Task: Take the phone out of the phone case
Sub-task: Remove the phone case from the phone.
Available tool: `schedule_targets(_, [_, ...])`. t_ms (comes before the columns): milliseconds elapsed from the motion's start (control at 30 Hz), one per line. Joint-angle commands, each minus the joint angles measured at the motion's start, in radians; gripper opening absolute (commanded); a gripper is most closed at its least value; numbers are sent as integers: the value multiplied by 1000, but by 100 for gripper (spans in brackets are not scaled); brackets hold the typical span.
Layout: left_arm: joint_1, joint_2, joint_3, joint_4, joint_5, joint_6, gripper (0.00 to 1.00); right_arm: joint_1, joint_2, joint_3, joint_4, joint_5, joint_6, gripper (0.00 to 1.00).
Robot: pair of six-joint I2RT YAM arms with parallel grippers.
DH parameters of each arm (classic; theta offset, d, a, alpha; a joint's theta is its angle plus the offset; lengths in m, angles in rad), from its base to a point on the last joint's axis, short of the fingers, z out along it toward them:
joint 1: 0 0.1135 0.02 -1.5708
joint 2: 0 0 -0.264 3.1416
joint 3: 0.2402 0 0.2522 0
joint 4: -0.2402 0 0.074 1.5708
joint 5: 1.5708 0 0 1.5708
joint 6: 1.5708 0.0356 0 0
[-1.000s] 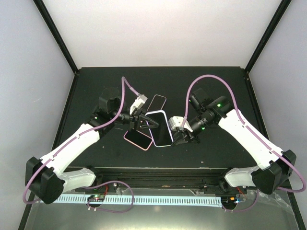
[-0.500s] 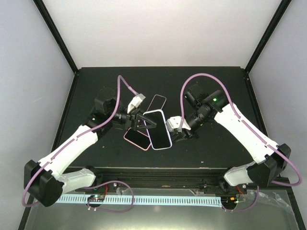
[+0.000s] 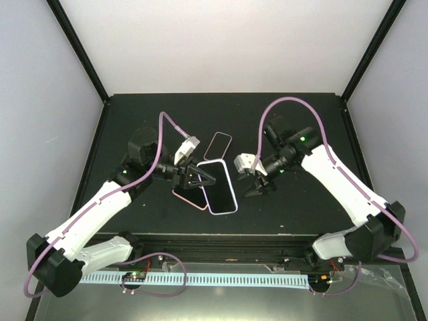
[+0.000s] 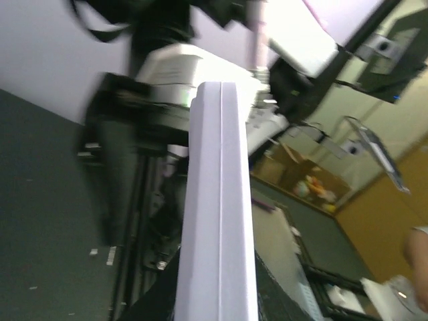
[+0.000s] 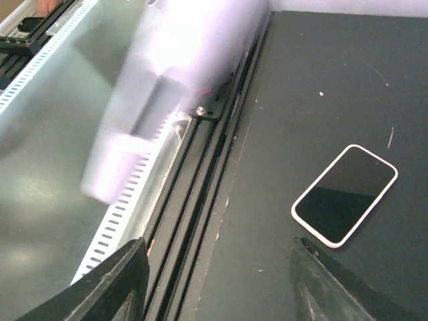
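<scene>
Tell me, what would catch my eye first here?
The left gripper pinches a white-cased phone by its edge at the middle of the black table. The right gripper hangs open just beside it, not touching. Two more phones lie flat nearby: a dark phone behind, a pink phone partly underneath.

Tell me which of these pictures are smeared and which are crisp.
Top external view: sharp and evenly lit, bright walls, dark table. Left wrist view: the white edge of the held phone is fairly sharp; everything behind it is motion-blurred. Right wrist view: a pale smear crosses the upper left, while the phone on the mat is crisp.
</scene>
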Motion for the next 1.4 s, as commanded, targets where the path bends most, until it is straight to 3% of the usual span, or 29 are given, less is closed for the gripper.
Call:
schedule_targets(0, [13, -33, -9, 15, -216, 83, 2, -1, -95, -50, 59, -40, 174, 58])
schedule_targets(67, [14, -37, -36, 80, -232, 67, 2, 0, -119, -82, 143, -11, 296, 55])
schedule_targets(167, [16, -21, -42, 122, -215, 57, 1, -1, -129, -105, 185, 11, 348, 51])
schedule_targets(300, [19, 1, -34, 122, -156, 64, 2, -1, -106, -96, 233, 40, 409, 38])
schedule_targets(467, [20, -2, -33, 107, -118, 83, 2, -1, -75, -83, 216, 52, 353, 33])
schedule_targets(800, [21, 19, 1, 75, 22, 113, 2, -1, 22, 34, -84, 29, 55, 38])
schedule_targets(1133, [19, 20, -7, 89, 45, 108, 2, -1, 21, 25, 9, 39, 129, 35])
schedule_targets(1367, [22, 14, -8, 78, 4, 122, 2, -1, 12, 14, -83, -41, 46, 62])
